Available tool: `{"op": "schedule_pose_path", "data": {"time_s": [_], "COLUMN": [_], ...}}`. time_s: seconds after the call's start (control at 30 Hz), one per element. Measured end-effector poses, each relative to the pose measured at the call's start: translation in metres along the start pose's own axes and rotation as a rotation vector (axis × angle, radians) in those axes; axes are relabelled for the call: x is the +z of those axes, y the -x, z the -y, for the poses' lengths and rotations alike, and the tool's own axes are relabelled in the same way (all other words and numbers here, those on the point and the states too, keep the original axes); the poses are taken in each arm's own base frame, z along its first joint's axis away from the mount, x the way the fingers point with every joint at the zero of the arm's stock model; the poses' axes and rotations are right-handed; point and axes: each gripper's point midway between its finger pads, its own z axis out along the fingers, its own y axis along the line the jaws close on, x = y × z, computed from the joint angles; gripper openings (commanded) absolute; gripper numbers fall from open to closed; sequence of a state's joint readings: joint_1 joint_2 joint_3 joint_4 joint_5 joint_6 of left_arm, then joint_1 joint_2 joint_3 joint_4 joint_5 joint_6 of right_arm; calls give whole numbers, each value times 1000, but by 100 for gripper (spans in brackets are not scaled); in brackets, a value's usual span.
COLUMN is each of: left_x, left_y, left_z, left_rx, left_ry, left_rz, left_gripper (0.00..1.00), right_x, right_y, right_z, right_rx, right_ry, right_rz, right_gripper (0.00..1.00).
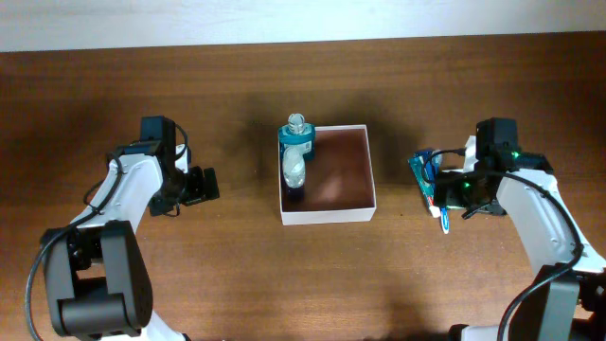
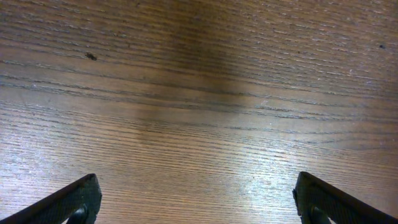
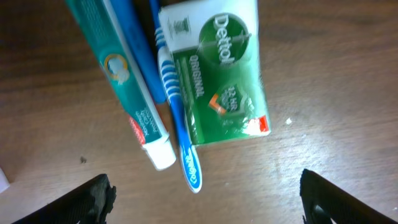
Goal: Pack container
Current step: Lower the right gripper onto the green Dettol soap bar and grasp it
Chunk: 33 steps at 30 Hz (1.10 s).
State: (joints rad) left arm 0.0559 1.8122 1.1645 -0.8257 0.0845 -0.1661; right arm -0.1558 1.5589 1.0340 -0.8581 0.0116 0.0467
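The left gripper has its fingers spread wide over bare bench wood; the right gripper is likewise wide, holding nothing, above a green Dettol soap pack, a blue toothbrush and a teal toothpaste tube lying side by side toward the bench's right side; the container, square, shallow, white-walled and reddish-brown inside, sits mid-bench; a teal bottle is against its left wall.

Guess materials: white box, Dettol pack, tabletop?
White box: likely thin card, matte white walls, reddish-brown inside. Dettol pack: glossy green wrapper, probably plastic film or coated paper; creases and glare show. Tabletop: wood or wood-look laminate, visible grain, slight sheen.
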Motion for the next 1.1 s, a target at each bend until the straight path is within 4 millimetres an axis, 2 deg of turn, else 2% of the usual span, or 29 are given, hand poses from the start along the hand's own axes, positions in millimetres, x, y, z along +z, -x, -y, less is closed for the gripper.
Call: {"op": "schedule_pose_path", "data": {"time_s": [0.3, 0.43, 0.63, 0.8, 1.1], "left_x": [0, 0, 0, 0, 0], "left_y": [0, 0, 0, 0, 0], "left_z": [0, 0, 0, 0, 0], "left_rx": [0, 0, 0, 0, 0], "left_ry": [0, 0, 0, 0, 0], "left_rz": [0, 0, 0, -1, -1], "left_gripper": [99, 99, 99, 99, 99], "right_x": [-1, 4, 14, 30, 47], "right_y": [21, 30, 39, 37, 32], "right_z": [7, 9, 11, 11, 11], "right_rx": [-53, -78, -90, -96, -98], "right_ry": [-47, -62, -74, -76, -78], "right_rz": [83, 109, 124, 88, 44], "right_gripper": [88, 80, 79, 79, 79]}}
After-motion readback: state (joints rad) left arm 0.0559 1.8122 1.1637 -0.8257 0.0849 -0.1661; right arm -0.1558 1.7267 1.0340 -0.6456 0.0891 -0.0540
